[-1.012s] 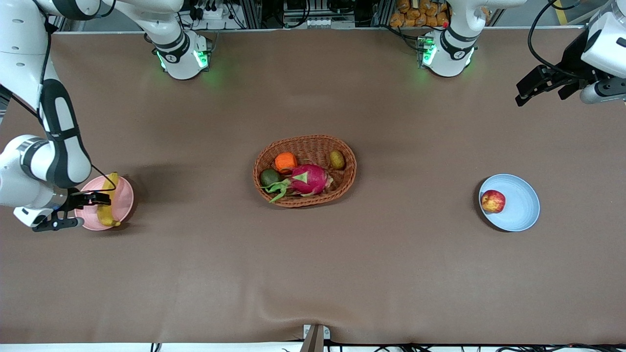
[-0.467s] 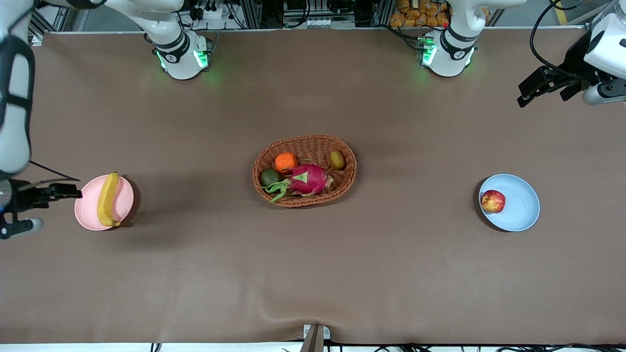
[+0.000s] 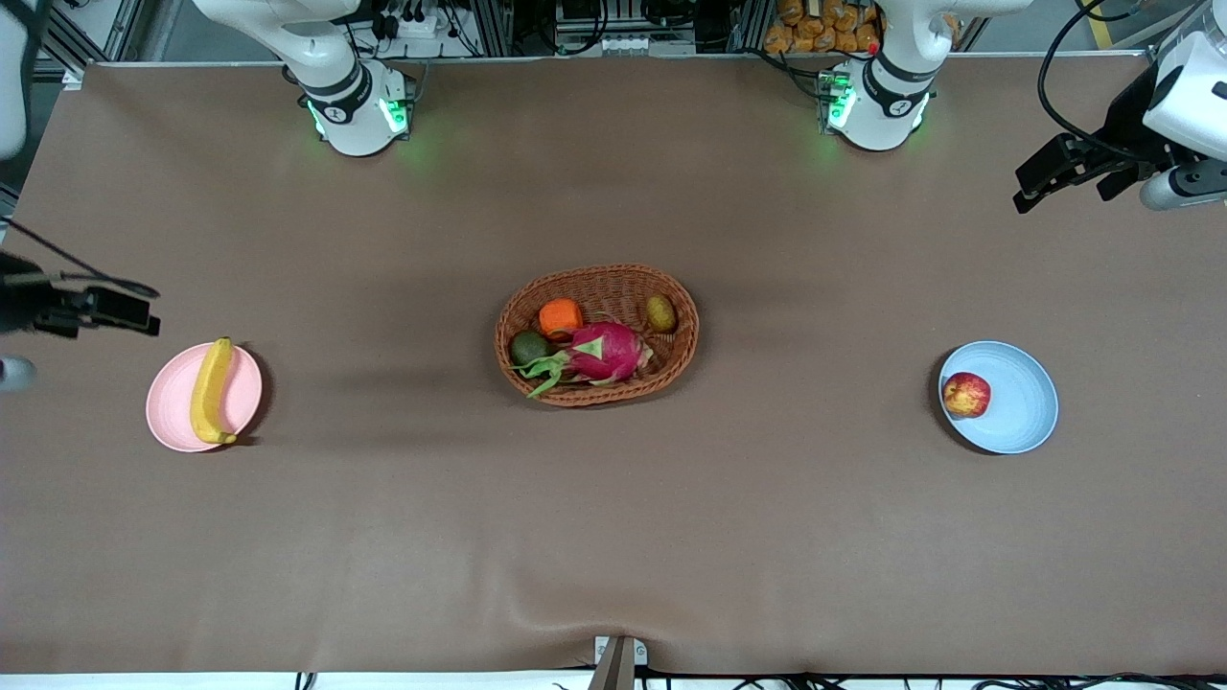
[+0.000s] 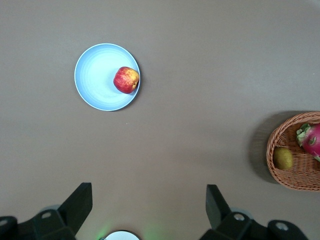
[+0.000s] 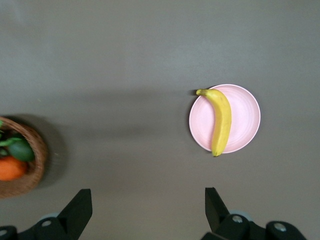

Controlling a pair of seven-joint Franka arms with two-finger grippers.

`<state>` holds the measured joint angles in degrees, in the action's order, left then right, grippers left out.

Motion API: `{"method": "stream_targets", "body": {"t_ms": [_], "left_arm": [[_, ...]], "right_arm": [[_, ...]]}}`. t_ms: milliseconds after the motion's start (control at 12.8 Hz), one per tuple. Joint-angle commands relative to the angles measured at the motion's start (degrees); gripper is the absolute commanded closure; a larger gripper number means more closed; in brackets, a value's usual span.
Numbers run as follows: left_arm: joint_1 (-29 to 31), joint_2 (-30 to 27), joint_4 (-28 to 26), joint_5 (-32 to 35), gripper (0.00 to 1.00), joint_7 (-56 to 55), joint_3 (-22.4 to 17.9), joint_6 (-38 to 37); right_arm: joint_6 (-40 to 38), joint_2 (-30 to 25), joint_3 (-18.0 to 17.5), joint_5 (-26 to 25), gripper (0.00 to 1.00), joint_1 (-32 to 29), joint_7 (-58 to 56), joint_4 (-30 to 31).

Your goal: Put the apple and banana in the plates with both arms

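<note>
The banana (image 3: 211, 390) lies on the pale pink plate (image 3: 173, 407) at the right arm's end of the table; both also show in the right wrist view, banana (image 5: 220, 120) on plate (image 5: 245, 117). The red apple (image 3: 966, 394) sits on the light blue plate (image 3: 1021, 402) at the left arm's end; the left wrist view shows the apple (image 4: 126, 80) and plate (image 4: 97, 77). My right gripper (image 3: 129, 314) is open and empty, raised beside the pink plate. My left gripper (image 3: 1040, 177) is open and empty, raised high over the table's corner at the left arm's end.
An oval wicker basket (image 3: 596, 278) stands mid-table, holding a pink dragon fruit (image 3: 604, 351), an orange fruit (image 3: 560, 317), a kiwi (image 3: 659, 312) and a dark green fruit (image 3: 527, 347). The basket's edge shows in both wrist views.
My right gripper has let go of the banana, lifted off the pink plate and drawn back toward the table's end. The left gripper has barely moved.
</note>
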<state>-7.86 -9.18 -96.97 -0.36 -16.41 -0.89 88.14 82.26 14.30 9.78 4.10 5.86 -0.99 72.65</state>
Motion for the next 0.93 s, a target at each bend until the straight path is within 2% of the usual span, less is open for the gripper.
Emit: {"method": "stream_targets", "body": {"t_ms": [0, 78, 156, 234, 389, 467, 623, 701, 856], "left_arm": [[0.0, 0.3, 0.9, 0.5, 0.00, 1.1, 0.1, -0.1], [0.0, 0.3, 1.0, 0.5, 0.00, 1.3, 0.1, -0.1], [0.0, 0.4, 1.2, 0.5, 0.00, 2.0, 0.1, -0.1], [0.0, 0.6, 1.8, 0.5, 0.00, 2.3, 0.0, -0.1], [0.2, 1.4, 2.8, 0.5, 0.00, 2.5, -0.2, -0.2], [0.4, 1.4, 3.0, 0.6, 0.00, 2.4, -0.3, -0.9], [0.5, 1.4, 4.1, 1.6, 0.00, 2.6, -0.3, -2.4], [0.5, 1.4, 4.2, 1.7, 0.00, 2.6, -0.2, -2.9], [0.5, 1.4, 4.3, 1.7, 0.00, 3.3, -0.3, -3.9]], "right_arm": [[3.3, -7.9, -0.6, -2.2, 0.00, -0.4, 2.8, 9.1], [9.3, -13.0, -2.6, -2.6, 0.00, -2.3, 2.8, 17.2], [15.8, -17.9, -6.1, -2.8, 0.00, -5.0, 2.7, 25.7], [17.9, -19.8, -8.2, -3.0, 0.00, -5.9, 2.7, 29.1], [17.2, -19.5, -8.6, -4.9, 0.00, -6.0, 2.3, 28.6], [16.7, -18.5, -8.6, -6.2, 0.00, -6.4, 0.7, 25.5], [7.5, -14.1, -8.6, -7.0, 0.00, -7.1, 0.5, 15.8], [5.0, -13.1, -8.4, -6.9, 0.00, -7.3, 0.0, 13.0], [4.4, -13.2, -8.1, -6.5, 0.00, -7.3, 0.0, 12.8]]}}
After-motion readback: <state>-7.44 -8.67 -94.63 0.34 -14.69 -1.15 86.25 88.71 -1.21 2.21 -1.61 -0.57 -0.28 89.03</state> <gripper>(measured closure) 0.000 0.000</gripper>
